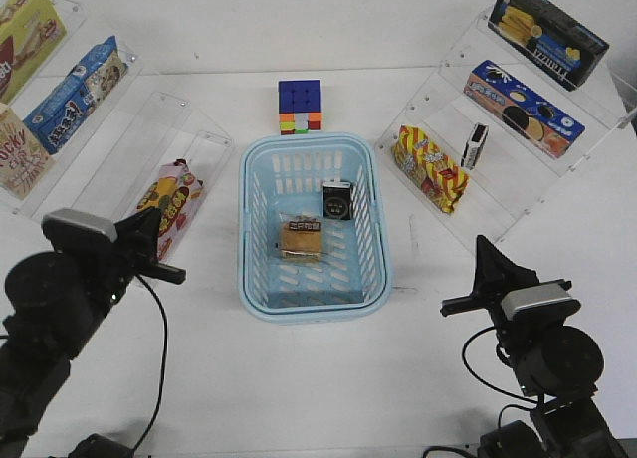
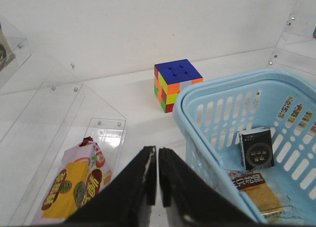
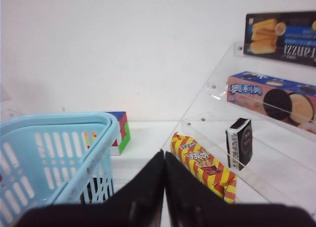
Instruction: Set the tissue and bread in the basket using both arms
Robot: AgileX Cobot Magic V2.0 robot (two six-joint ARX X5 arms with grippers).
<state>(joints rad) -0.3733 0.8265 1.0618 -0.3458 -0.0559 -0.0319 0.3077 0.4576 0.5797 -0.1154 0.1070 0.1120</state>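
Observation:
The light blue basket (image 1: 373,249) stands in the middle of the table. Inside it lie a black tissue pack (image 1: 337,199) and the wrapped bread (image 1: 300,238); both also show in the left wrist view, tissue (image 2: 256,148) and bread (image 2: 256,192). A second alike tissue pack (image 1: 477,145) stands on the right clear shelf, seen too in the right wrist view (image 3: 240,143). My left gripper (image 1: 171,241) is shut and empty, left of the basket (image 2: 217,96). My right gripper (image 1: 483,247) is shut and empty, right of the basket (image 3: 74,126).
A colour cube (image 1: 300,107) stands behind the basket. Clear stepped shelves flank the table: left holds a pink-yellow snack bag (image 1: 169,201) and boxes (image 1: 75,92); right holds a red-yellow striped bag (image 1: 430,167) and cookie boxes (image 1: 523,108).

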